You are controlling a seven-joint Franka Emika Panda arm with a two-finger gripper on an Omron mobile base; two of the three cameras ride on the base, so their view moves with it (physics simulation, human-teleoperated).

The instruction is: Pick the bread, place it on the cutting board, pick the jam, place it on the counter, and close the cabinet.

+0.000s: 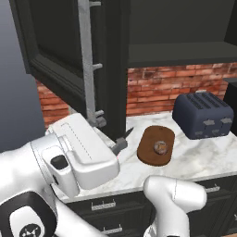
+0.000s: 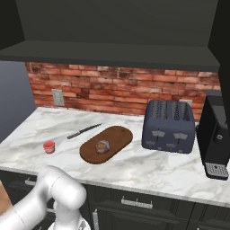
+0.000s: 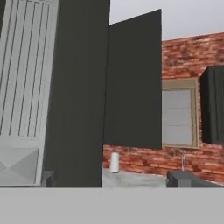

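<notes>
The bread (image 1: 161,147) (image 2: 103,146), a small mottled-brown roll, lies on the dark oval cutting board (image 1: 149,152) (image 2: 116,136). The red jam (image 2: 49,146) stands on the marble counter (image 1: 203,155) (image 2: 148,166), left of the board. The dark cabinet door (image 1: 60,46) (image 3: 76,87) hangs open at the upper left, its long silver handle (image 1: 86,60) running down it. My gripper (image 1: 109,134) is at the door's lower corner, just below the handle's end. Its fingers (image 1: 119,146) look spread, and I see nothing held between them.
A dark blue toaster (image 1: 203,115) (image 2: 169,126) sits right of the board and a black coffee machine (image 2: 215,134) stands at the far right. A knife (image 2: 84,131) lies behind the board's left end. The open cabinet shelf (image 1: 180,53) overhangs the brick wall.
</notes>
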